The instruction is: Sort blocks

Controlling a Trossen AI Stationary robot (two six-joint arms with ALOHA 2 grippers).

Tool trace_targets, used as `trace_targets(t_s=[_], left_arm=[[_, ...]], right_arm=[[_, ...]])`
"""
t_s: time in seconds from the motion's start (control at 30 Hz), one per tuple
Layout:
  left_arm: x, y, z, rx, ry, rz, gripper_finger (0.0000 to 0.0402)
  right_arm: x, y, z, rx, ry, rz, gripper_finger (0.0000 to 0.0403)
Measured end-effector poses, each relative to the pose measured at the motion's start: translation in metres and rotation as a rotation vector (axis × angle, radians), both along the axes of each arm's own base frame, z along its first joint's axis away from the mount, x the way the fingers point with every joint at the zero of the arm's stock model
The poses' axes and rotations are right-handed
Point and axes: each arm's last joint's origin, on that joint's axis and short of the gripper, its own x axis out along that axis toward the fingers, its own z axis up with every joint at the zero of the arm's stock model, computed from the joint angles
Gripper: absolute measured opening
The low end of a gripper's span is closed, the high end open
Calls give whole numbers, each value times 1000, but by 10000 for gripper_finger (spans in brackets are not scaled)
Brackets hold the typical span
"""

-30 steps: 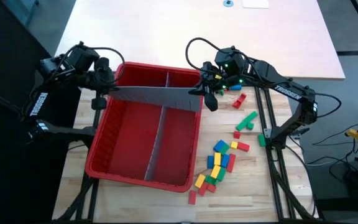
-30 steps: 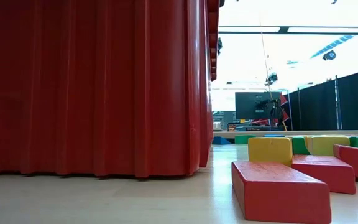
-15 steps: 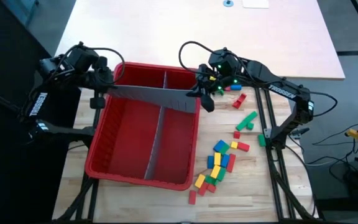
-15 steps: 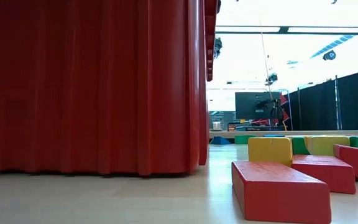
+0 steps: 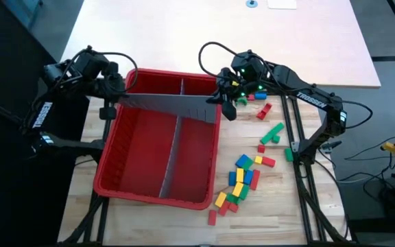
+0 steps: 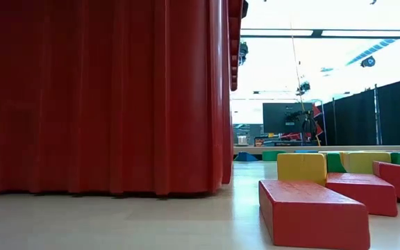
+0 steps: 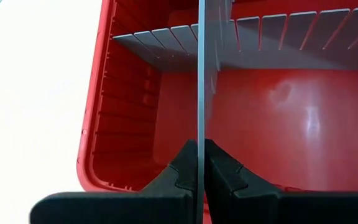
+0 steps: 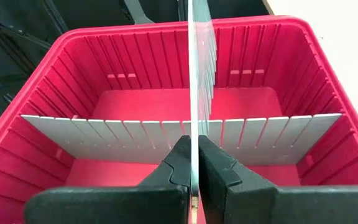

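Between the left pincer [image 5: 120, 97] and the right pincer [image 5: 219, 104] spans a thin, flat grey slotted panel [image 5: 170, 106], held edge-up across the far part of the red bin [image 5: 108, 165]. Each pincer is clamped on one end of this panel: in the left wrist view the dark fingers [image 7: 182, 168] press both faces of the sheet [image 7: 201, 93], and in the right wrist view the fingers [image 8: 179, 163] do the same [image 8: 191, 74]. Below the held panel, the bin is moulded red plastic with vertically ribbed walls [image 6: 103, 97] and a glossy floor. A second grey panel [image 5: 172, 154] stands lengthwise in the bin, its upper edge cut with regular slots. The blocks [image 5: 242, 178], small rectangular bricks in red, green, blue and yellow, lie scattered on the pale wood-grain worktop [image 5: 266, 213] outside the bin, beside and nearer than the right pincer. None are visible inside the bin.
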Motion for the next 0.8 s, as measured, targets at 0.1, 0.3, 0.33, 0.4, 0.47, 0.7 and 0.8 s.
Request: trace_targets(t_s=[0.1, 0.3, 0.33, 0.4, 0.47, 0.7, 0.8], left_arm=[[0, 0, 0, 0, 0, 1, 0], [0, 0, 0, 0, -1, 1, 0], [0, 0, 0, -1, -1, 1, 0], [0, 0, 0, -1, -2, 2, 0], [0, 0, 0, -3, -3, 4, 0], [0, -1, 0, -19, -16, -7, 0], [1, -1, 0, -25, -22, -5, 0]], right_arm=[[0, 0, 1, -10, -9, -3, 0], [-1, -2, 5, -22, -19, -5, 0], [-1, -2, 5, -22, -19, -7, 0], [-2, -3, 4, -21, -18, -10, 0], [-2, -4, 4, -20, -16, -13, 0], [-3, -4, 4, -29, -10, -21, 0], [-4, -4, 3, -26, 2, -23, 0]])
